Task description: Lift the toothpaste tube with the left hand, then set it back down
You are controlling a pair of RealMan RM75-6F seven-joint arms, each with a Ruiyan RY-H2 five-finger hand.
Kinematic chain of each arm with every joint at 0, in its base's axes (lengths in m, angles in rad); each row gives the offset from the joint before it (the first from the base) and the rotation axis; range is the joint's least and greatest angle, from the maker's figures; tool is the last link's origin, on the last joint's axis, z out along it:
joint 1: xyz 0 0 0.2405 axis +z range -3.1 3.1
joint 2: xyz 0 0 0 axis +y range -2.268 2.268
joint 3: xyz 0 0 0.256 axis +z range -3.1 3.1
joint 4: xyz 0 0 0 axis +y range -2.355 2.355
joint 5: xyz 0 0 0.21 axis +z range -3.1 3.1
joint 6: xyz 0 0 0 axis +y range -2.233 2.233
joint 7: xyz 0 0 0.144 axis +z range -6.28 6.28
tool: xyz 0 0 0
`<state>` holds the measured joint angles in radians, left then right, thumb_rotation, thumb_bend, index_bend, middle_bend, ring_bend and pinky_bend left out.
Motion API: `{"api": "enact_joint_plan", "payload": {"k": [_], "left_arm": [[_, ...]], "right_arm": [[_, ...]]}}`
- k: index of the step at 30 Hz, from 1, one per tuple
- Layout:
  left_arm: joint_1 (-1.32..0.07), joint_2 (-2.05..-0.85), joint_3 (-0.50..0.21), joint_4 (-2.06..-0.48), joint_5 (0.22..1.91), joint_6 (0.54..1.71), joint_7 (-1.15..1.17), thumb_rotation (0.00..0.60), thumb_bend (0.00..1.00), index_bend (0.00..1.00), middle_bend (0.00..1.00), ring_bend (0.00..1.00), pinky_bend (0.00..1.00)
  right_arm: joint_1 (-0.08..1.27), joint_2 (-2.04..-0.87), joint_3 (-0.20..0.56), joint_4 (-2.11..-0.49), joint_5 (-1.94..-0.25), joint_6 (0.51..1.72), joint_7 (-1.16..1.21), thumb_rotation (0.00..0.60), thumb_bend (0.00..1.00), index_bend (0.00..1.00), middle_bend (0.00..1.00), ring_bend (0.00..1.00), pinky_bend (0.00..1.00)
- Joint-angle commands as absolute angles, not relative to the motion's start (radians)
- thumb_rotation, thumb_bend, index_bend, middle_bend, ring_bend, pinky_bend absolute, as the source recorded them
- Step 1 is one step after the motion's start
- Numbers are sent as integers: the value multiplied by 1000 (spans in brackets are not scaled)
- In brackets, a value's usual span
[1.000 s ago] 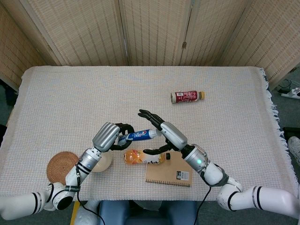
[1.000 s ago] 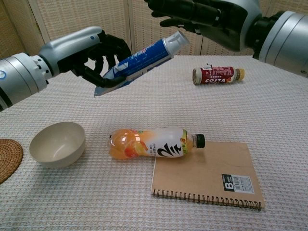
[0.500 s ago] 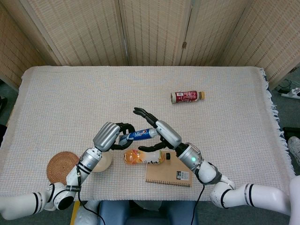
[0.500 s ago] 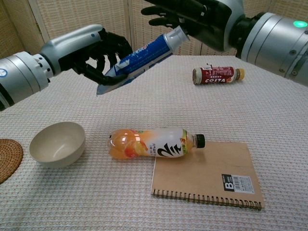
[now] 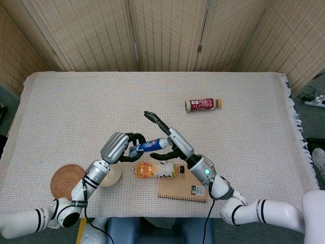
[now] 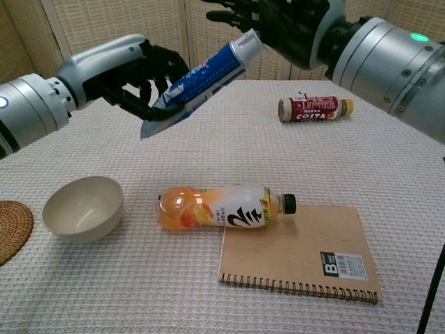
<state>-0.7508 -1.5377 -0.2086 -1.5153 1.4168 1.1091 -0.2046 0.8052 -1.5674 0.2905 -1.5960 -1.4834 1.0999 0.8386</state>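
My left hand (image 5: 122, 146) (image 6: 136, 72) grips the flat tail of the blue and white toothpaste tube (image 5: 150, 146) (image 6: 202, 78) and holds it in the air above the table. The tube slants up, with its white cap toward the right. My right hand (image 5: 168, 140) (image 6: 286, 21) hovers at the cap end with its fingers spread. I cannot tell whether it touches the cap. It holds nothing.
Below the tube an orange drink bottle (image 5: 156, 170) (image 6: 221, 207) lies beside a brown spiral notebook (image 5: 184, 190) (image 6: 300, 255). A beige bowl (image 6: 83, 207) and a woven coaster (image 5: 66, 181) sit at the front left. A red bottle (image 5: 203, 104) (image 6: 314, 108) lies at the back right.
My right hand has moved left, closing in on the tube's cap end. The left hand has barely moved, but the tube now tilts more steeply.
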Motion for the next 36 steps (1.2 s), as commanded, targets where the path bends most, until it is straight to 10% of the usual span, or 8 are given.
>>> {"api": "enact_joint_plan", "payload": {"k": [1, 24, 36], "left_arm": [[-750, -1537, -211, -1516, 1415, 1108, -216, 600, 858, 747, 747, 675, 734], [-742, -1548, -186, -1444, 1453, 1121, -248, 600, 858, 746, 747, 670, 734], [-787, -1555, -169, -1325, 1259, 907, 13, 600, 832, 678, 724, 586, 617]], "right_arm": [[808, -1572, 291, -1592, -1483, 1100, 848, 277, 137, 0, 0, 0, 0], [769, -1508, 292, -1608, -1504, 1170, 901, 275, 138, 0, 0, 0, 0], [710, -1368, 263, -1659, -1519, 1200, 812, 274, 137, 0, 0, 0, 0]]}}
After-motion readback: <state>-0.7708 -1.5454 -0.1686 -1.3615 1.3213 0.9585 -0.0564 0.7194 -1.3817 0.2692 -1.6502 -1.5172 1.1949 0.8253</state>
